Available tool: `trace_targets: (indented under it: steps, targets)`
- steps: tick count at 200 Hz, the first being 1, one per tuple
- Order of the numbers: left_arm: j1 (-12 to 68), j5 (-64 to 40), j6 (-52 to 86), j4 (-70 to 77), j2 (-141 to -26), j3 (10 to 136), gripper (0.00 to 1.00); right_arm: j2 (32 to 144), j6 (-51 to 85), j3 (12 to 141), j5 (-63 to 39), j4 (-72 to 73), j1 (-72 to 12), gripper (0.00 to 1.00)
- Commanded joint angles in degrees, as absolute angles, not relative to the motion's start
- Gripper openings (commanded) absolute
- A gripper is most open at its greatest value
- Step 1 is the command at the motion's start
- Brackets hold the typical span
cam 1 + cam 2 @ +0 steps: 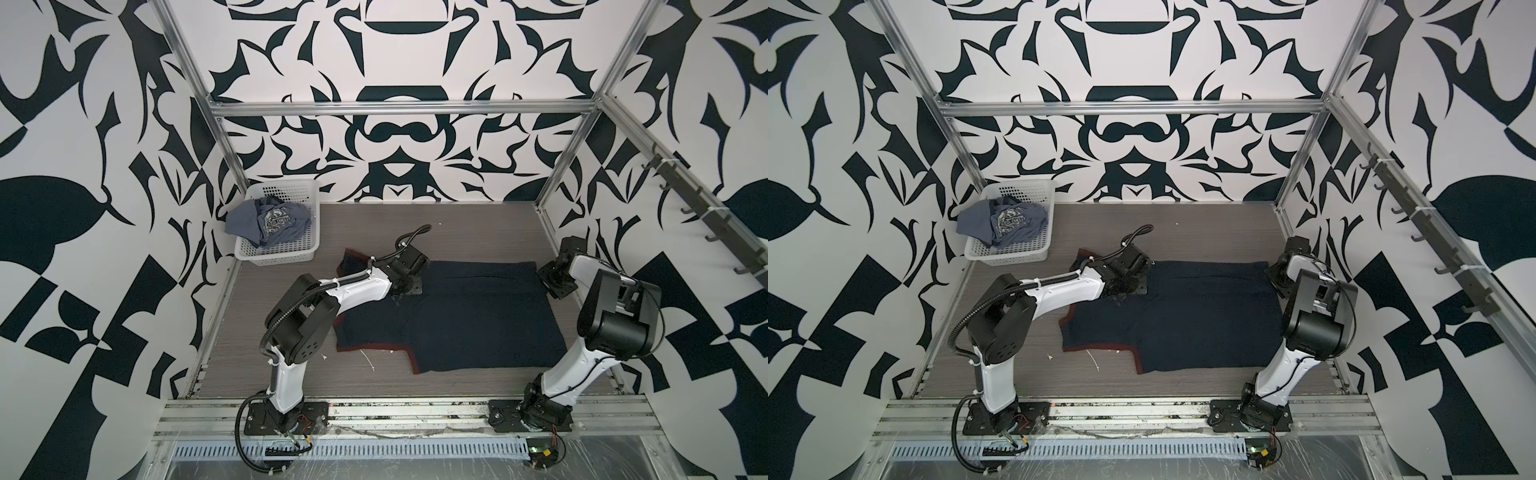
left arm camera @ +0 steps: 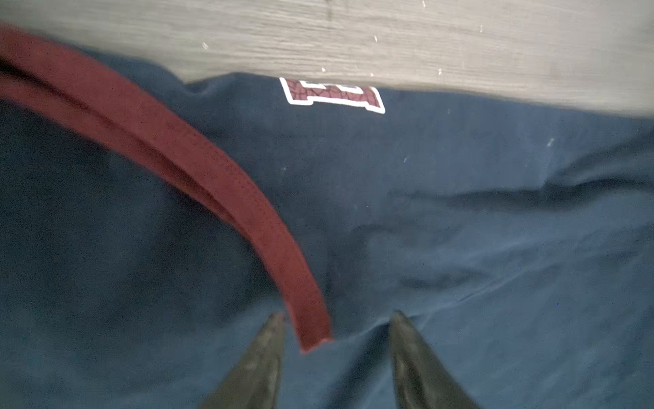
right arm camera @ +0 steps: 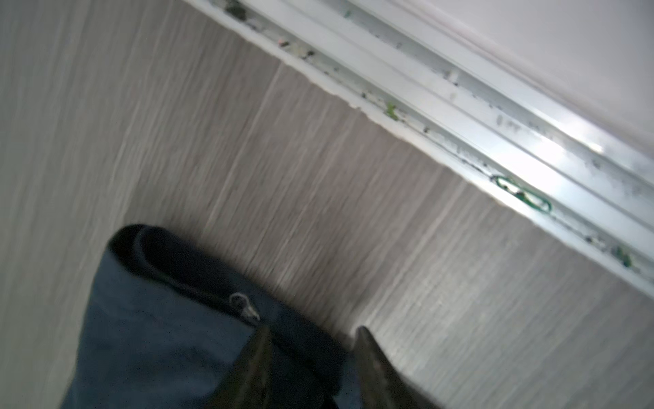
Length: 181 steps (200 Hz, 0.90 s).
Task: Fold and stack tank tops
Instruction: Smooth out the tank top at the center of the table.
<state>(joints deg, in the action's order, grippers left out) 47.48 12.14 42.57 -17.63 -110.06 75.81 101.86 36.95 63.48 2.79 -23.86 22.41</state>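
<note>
Navy tank top (image 1: 478,316) partly folded | grey-blue tank top (image 1: 274,224) waits in basket (image 1: 274,255) | left gripper (image 2: 338,318), right gripper (image 3: 313,333) spread, empty

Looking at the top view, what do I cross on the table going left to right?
white basket holding the grey-blue tank top → navy tank top → right gripper at its right edge. The left gripper overlaps the navy top, so it is left out.

I'm working in a robotics lab cell: aluminium frame (image 1: 399,109), patterned walls (image 1: 83,124), arms (image 1: 357,289) bolted to a rail (image 1: 407,409).
</note>
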Motion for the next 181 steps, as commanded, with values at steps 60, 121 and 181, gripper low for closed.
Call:
trace_targets:
  steps: [60,121,181]
  targets:
    - [29.28,23.51,43.81,-40.61,-112.19,93.02,0.73,90.11,34.50,65.54,4.21,-24.50,9.27,0.60]
    - [24.02,28.68,45.09,-51.06,-128.07,112.66,0.80,95.50,34.20,63.37,-4.01,-20.48,6.02,0.61]
    - [22.94,25.90,45.70,-52.39,-135.56,118.26,0.71,97.76,33.75,63.26,-4.96,-19.84,4.62,0.61]
